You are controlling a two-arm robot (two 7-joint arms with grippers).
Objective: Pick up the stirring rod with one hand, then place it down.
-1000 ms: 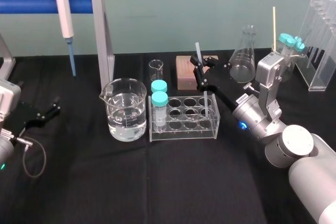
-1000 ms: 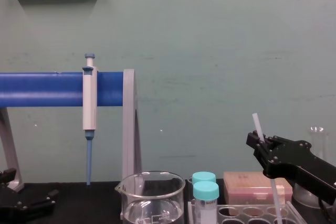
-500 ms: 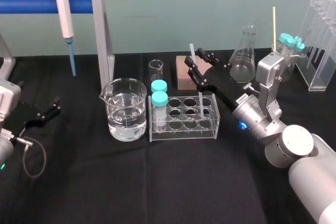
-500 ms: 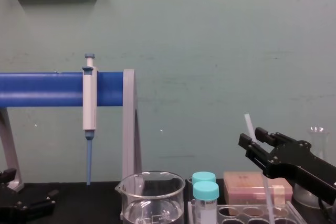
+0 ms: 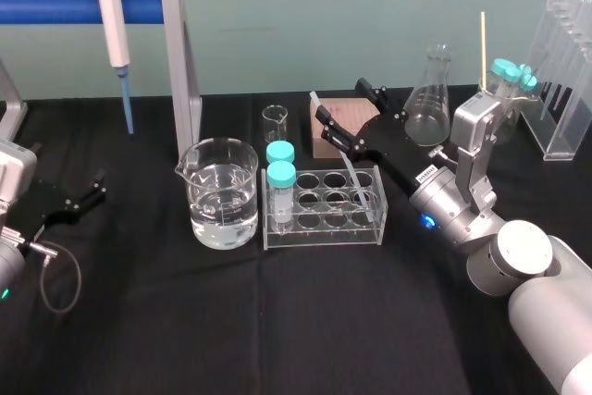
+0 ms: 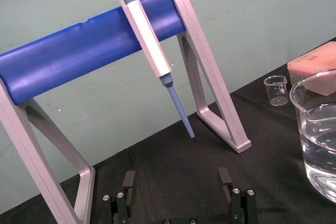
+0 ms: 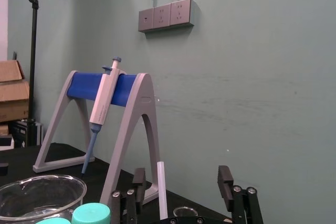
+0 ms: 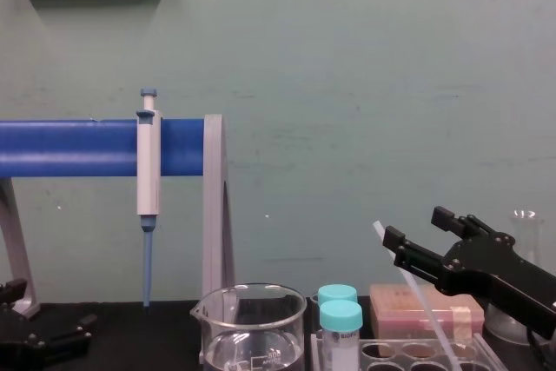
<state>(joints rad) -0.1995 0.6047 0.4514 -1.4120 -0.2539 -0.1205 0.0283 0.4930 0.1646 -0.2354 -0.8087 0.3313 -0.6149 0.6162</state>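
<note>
The stirring rod (image 5: pixel 350 168) is a thin translucent-white stick. Its lower end stands in the clear test tube rack (image 5: pixel 324 230) and its top leans to the left. My right gripper (image 5: pixel 345 104) hovers above the rack, open, with its fingers spread wide. The stirring rod (image 7: pixel 162 192) rises between them close to one finger (image 7: pixel 139 181), and no finger clamps it. In the chest view the stirring rod (image 8: pixel 408 284) slants up past the right gripper (image 8: pixel 415 226). My left gripper (image 5: pixel 86 193) rests open at the table's left edge, far from the rod.
A water-filled beaker (image 5: pixel 222 193) and two teal-capped tubes (image 5: pixel 280 176) sit left of the rod. A pink box (image 5: pixel 335 127), small beaker (image 5: pixel 275 122) and conical flask (image 5: pixel 431 99) stand behind. A pipette (image 5: pixel 113 16) hangs on the blue stand at back left.
My right gripper has opened from shut and let go of the stirring rod. The rod has tipped from nearly upright to leaning left in the rack.
</note>
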